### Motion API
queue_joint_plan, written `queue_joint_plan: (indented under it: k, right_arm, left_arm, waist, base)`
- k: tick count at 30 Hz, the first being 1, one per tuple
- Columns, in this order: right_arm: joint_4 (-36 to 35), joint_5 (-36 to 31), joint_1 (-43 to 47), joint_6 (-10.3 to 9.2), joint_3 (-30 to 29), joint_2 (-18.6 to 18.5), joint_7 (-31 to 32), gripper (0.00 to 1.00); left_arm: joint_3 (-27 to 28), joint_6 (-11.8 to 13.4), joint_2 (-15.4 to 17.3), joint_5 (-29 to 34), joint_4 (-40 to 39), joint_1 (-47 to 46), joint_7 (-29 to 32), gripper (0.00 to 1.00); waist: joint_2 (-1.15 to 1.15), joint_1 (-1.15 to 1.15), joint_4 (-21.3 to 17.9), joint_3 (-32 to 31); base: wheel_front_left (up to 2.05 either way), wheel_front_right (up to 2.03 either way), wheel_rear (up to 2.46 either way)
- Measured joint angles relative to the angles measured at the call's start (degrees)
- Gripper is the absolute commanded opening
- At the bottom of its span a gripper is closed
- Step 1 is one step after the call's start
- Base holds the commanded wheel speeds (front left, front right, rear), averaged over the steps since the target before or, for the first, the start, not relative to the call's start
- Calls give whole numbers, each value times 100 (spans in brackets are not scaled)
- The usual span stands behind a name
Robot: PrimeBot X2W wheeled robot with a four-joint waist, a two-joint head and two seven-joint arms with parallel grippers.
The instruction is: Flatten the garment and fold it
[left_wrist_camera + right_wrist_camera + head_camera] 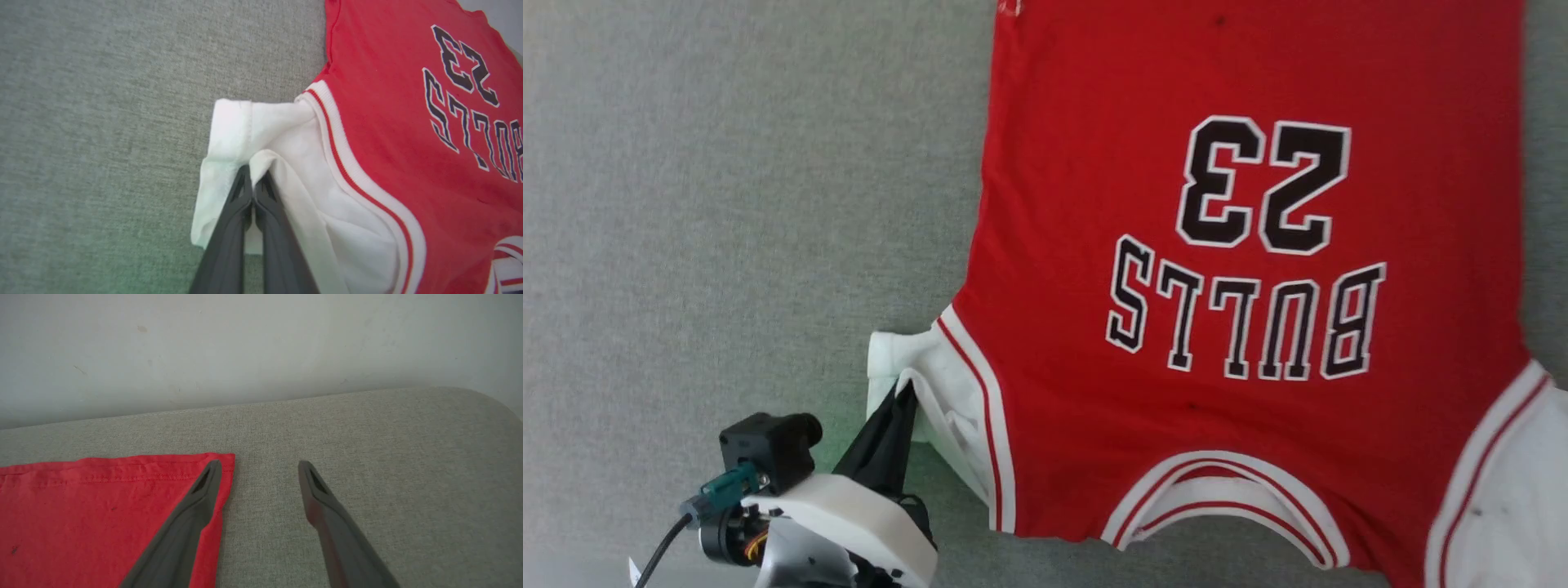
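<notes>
Left wrist view: left claw (254, 185) clamped on garment (388, 134) sleeve.

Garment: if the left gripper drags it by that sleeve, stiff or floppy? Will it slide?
Likely floppy: the sleeve is bunched at the shut left gripper. Probably light, thin fabric; the garment lies flat. May drag on the textured grey surface.

the garment (1258, 82) was red with white sleeves, red-and-white striped trim and black, white-outlined lettering. the surface (727, 204) was mottled grey; the left gripper (254, 179) and right gripper (259, 471) were dark grey.
</notes>
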Motion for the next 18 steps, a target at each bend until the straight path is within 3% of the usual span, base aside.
queue_joint_plan:
  k: [11,13,17,18]
  right_arm:
    - [68,-433,-514,0,-47,-193,1730,97]
    - [-22,-489,-612,0,-48,-250,1979,48]
    - [-254,-515,-621,0,53,-344,2061,0]
    - [-307,-517,-558,0,141,-383,1952,0]
  left_arm:
    - [-201,-58,-125,12,-310,-135,-181,0]
    - [-224,-63,-141,12,-316,-156,-212,0]
    - [-256,-104,-175,11,-319,-194,-256,0]
    - [-259,-104,-177,11,-315,-196,-261,0]
  waist:
    - [0,-2,542,678]
    - [0,-2,606,750]
    - [0,-2,691,840]
    - [0,-2,695,844]
  base:
    - [0,0,0]
    - [0,0,0]
    - [0,0,0]
    - [0,0,0]
